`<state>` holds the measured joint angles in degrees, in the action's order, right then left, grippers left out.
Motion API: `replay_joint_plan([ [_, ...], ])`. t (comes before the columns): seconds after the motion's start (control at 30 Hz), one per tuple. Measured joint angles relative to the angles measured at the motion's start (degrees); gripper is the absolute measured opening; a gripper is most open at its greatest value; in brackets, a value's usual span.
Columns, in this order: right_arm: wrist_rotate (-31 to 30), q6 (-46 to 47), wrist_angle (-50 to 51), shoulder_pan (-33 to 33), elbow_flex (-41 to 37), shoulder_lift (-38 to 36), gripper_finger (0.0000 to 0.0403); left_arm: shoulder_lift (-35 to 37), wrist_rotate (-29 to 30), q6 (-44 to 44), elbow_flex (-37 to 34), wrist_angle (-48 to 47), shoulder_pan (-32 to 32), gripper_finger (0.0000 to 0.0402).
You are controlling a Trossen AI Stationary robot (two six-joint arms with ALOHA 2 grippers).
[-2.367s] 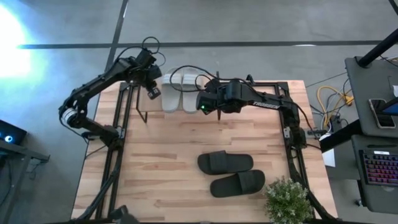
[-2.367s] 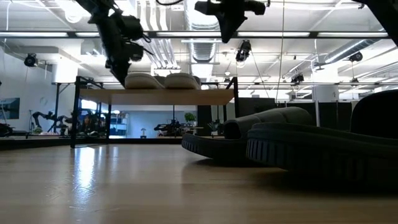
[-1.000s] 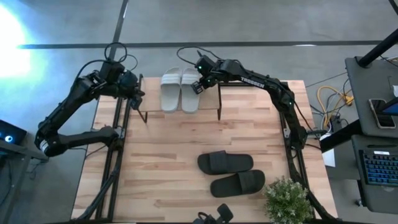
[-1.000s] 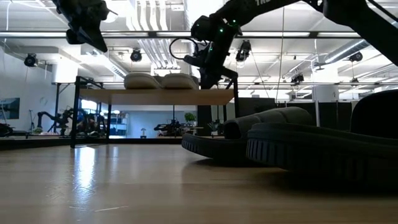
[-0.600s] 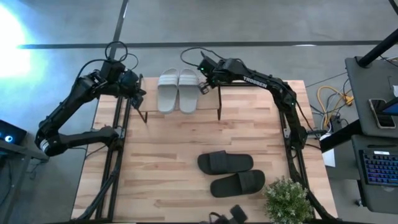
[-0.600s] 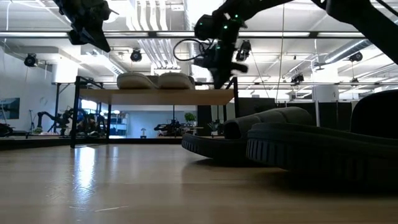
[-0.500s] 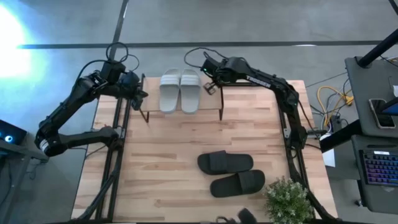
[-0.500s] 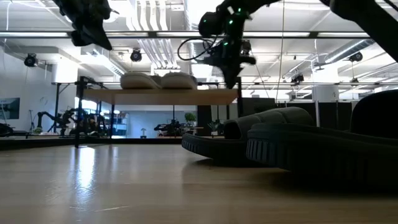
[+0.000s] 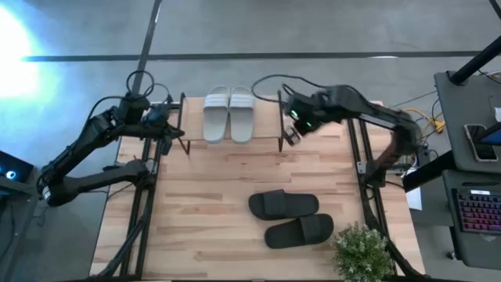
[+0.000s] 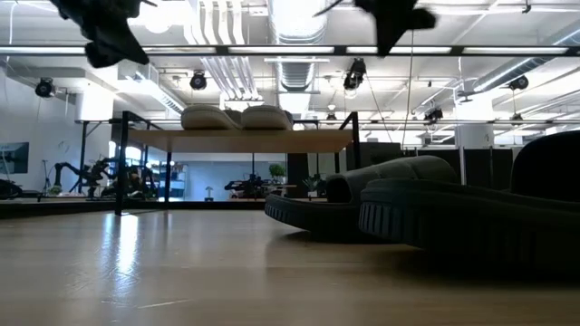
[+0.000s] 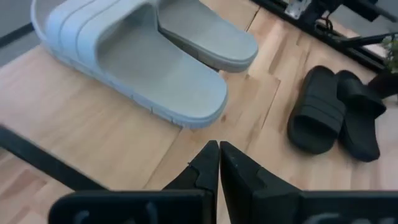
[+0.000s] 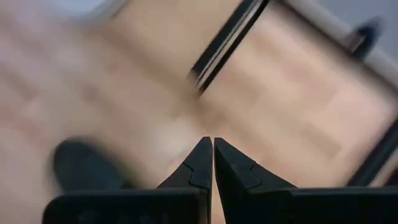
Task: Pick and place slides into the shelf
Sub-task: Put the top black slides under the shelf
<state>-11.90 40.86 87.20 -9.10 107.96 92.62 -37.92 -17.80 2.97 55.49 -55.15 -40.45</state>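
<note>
High view: the grey pair (image 9: 228,115) is resting on the shelf (image 9: 266,141), while the black pair (image 9: 291,217), long axes across the bench (image 9: 211,180), is being left nearer the closed, empty right pincer (image 9: 291,135) than the closed left pincer (image 9: 176,133).

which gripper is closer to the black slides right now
Right. The right gripper hangs beside the shelf's right end, with bare table between it and the black slides. The left gripper sits off the shelf's left end, farther away.
</note>
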Motion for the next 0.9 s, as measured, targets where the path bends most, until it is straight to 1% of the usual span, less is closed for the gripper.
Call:
replay_joint_plan([
  [0.13, 0.8, 16.27, -1.69, 10.04, -8.46, -6.51, 0.0029, 6.81, -1.64, 2.72, -2.25, 0.3, 0.07, 0.0],
  [0.2, 1.75, 24.78, -5.27, 15.88, -13.25, -8.56, 0.0051, 10.7, -4.14, 3.75, -3.03, 0.41, 0.07, 0.0],
  [0.3, 1.49, 35.7, -13.55, 24.63, -20.43, -9.73, 0.0098, 15.2, -8.21, 7.11, -4.13, 1.18, 0.07, 0.0],
  [0.37, -1.46, 42.03, -18.91, 29.36, -24.95, -9.54, 0.0132, 17.87, -9.74, 9.23, -4.76, 1.44, 0.13, 0.0],
  [0.47, -5.79, 48.93, -27.44, 34.33, -30.69, -8.61, 0.018, 19.55, -9.48, 10.56, -6.57, 1.45, 0.04, 0.0],
  [0.6, -6.09, 54.67, -40.11, 37.57, -37.98, -6.51, 0.0223, 20.47, -9.77, 14.08, -7.04, 2.21, 0.07, 0.0],
  [0.73, -5.96, 55.97, -53.62, 37.98, -43.93, -3.65, 0.0243, 20.56, -10.98, 14.75, -7.05, 2.2, 0.06, 0.0],
  [0.83, -6.23, 55.76, -59.21, 37.92, -46.67, -1.29, 0.0246, 20.83, -11.17, 14.83, -6.85, 2.27, 0.04, 0.0],
  [0.9, -6.31, 56.02, -59.21, 37.92, -47.38, 0.18, 0.0246, 21.03, -11.3, 14.9, -6.62, 2.31, 0.04, 0.0],
])
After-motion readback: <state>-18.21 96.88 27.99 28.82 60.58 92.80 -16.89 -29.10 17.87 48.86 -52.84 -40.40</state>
